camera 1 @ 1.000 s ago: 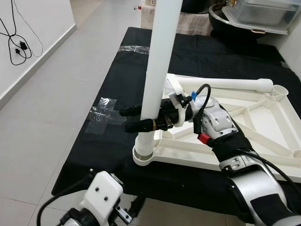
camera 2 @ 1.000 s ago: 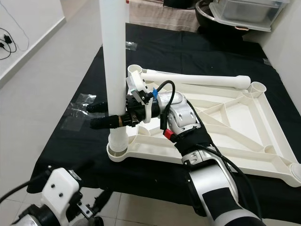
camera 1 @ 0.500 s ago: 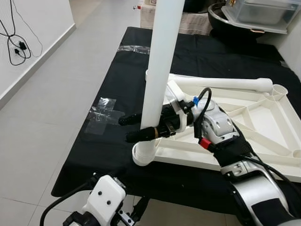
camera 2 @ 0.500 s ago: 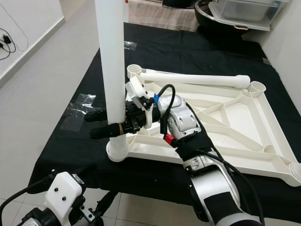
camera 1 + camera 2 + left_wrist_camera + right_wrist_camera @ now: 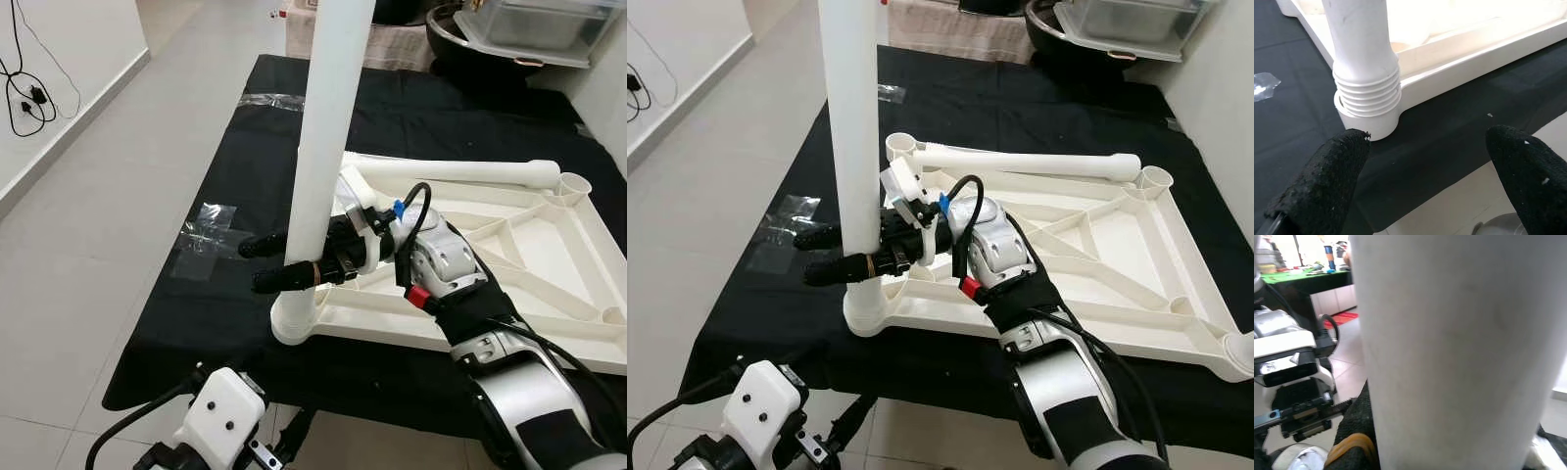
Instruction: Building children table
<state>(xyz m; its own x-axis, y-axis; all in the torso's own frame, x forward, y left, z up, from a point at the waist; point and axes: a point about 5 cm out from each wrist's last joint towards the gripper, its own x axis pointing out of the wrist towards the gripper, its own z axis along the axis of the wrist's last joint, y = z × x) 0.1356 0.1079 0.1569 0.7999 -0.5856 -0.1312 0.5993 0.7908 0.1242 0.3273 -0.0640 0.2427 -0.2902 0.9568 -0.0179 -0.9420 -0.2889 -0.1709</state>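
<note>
Two black fingers of the right gripper [image 5: 277,261] clasp the upright leg [image 5: 323,147], whose long axis runs vertically, its ribbed foot seated in the near corner socket of the upturned white tabletop [image 5: 509,264]. Its top is cut off. A second leg [image 5: 451,174] lies horizontally. The left gripper [image 5: 1425,186] hangs spread apart just beyond the table edge.

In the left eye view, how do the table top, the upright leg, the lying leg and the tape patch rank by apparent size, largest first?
1. Table top, the white frame lying upside down.
2. Upright leg; it stands nearer the camera, so its lead over the next is unsure.
3. Lying leg.
4. Tape patch, clearly smallest.
</note>
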